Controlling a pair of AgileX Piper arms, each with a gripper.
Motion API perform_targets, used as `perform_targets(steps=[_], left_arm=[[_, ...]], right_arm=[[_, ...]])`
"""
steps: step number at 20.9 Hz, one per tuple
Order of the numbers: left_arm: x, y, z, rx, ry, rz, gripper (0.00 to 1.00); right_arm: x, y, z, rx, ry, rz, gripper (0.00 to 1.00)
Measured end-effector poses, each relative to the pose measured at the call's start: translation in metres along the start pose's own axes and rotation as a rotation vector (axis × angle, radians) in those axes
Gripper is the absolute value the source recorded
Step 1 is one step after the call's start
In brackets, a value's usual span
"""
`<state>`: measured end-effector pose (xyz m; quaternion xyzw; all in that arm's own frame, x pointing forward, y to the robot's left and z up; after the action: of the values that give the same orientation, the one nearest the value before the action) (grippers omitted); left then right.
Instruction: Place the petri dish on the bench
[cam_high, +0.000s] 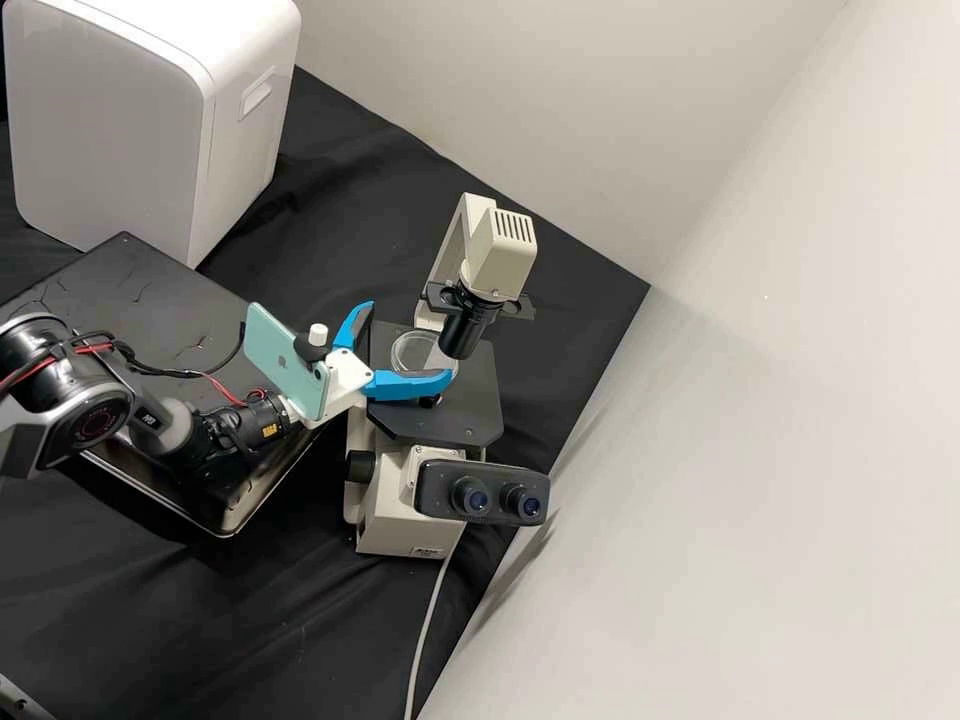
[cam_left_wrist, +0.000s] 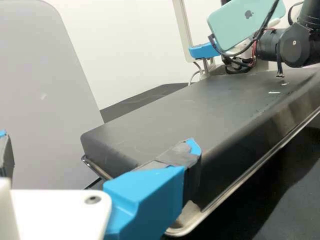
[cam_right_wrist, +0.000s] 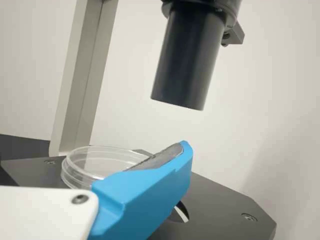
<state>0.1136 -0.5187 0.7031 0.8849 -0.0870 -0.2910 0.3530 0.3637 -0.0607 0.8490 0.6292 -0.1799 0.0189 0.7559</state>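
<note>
Nearest me in the high view is the dark joint of the right arm (cam_high: 65, 400), low on the left over the black cloth of the bench (cam_high: 200, 620). The arm runs right across a black tray (cam_high: 150, 290) toward the microscope (cam_high: 400, 500), with a teal phone (cam_high: 285, 360) strapped at its wrist.

The right gripper (cam_high: 410, 340) is at the microscope stage (cam_high: 470, 415) with its fingers spread wide. One finger is on the far-left side of the petri dish (cam_high: 415, 350) and the other on its near side. The dish lies flat on the stage under the dark lens tube (cam_high: 462, 325), not on the bench. In the right wrist view I see the near finger (cam_right_wrist: 150, 187) just beside the rim of the clear dish (cam_right_wrist: 97, 162). I can't tell if it touches. Nothing is pinched.

The left gripper (cam_left_wrist: 97, 145) has its fingers wide apart and holds nothing. One blue finger (cam_left_wrist: 155, 197) sits by the near end of the tray (cam_left_wrist: 200, 125). Across the tray I see the phone (cam_left_wrist: 245, 20) on the right arm.

A white box (cam_high: 140, 110) stands on the cloth at the far left. A white cable (cam_high: 425, 630) trails from the microscope toward me.
</note>
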Motion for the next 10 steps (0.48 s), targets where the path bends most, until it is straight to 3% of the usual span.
perform_targets(steps=[5, 8, 10], left_arm=[[0.0, 0.0, 0.0, 0.0, 0.0, 0.0, 1.0], [0.0, 0.0, 0.0, 0.0, 0.0, 0.0, 1.0], [0.0, 0.0, 0.0, 0.0, 0.0, 0.0, 1.0]], right_arm=[[0.0001, 0.0, 0.0, 0.001, 0.006, -0.003, 1.0], [0.0014, 0.0038, 0.0047, 0.085, 0.042, -0.025, 1.0], [0.0031, 0.008, 0.0091, 0.198, 0.08, -0.054, 1.0]])
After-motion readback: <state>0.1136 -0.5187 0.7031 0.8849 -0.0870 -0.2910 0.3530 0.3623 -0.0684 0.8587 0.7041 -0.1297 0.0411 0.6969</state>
